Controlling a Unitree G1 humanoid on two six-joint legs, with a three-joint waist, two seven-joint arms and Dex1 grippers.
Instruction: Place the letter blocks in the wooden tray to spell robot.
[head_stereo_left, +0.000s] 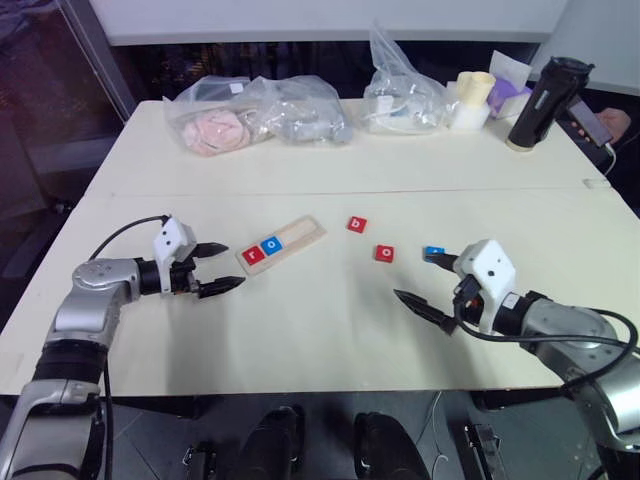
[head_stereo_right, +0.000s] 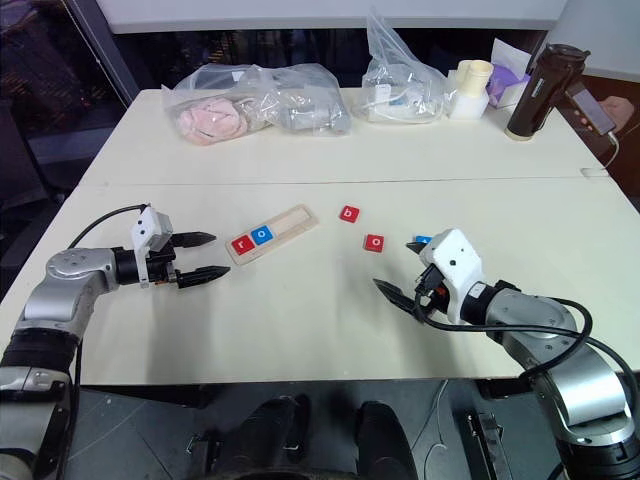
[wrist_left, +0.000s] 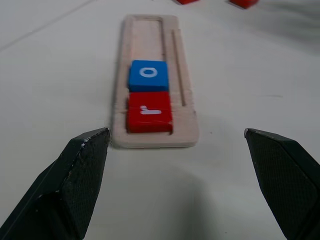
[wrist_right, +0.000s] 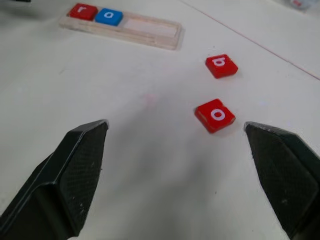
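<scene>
Pale wooden tray (head_stereo_left: 281, 244) lies just ahead of my left claw (head_stereo_left: 220, 267), red r (wrist_left: 149, 111) and blue o (wrist_left: 148, 75) already seated. Both claws gape wide, empty. Red b (wrist_right: 221, 66) and red o (wrist_right: 215, 114) wait before my right claw (head_stereo_left: 428, 283), blue block (head_stereo_left: 434, 252) beside it.

My left gripper (head_stereo_left: 222, 267) hangs low at near left, its 2 fingers spread, pointing right. My right gripper (head_stereo_left: 430, 284) at near right gapes too, pointing left.

pale wooden tray (wrist_left: 152, 137), glossy blocks (wrist_left: 149, 111)
</scene>
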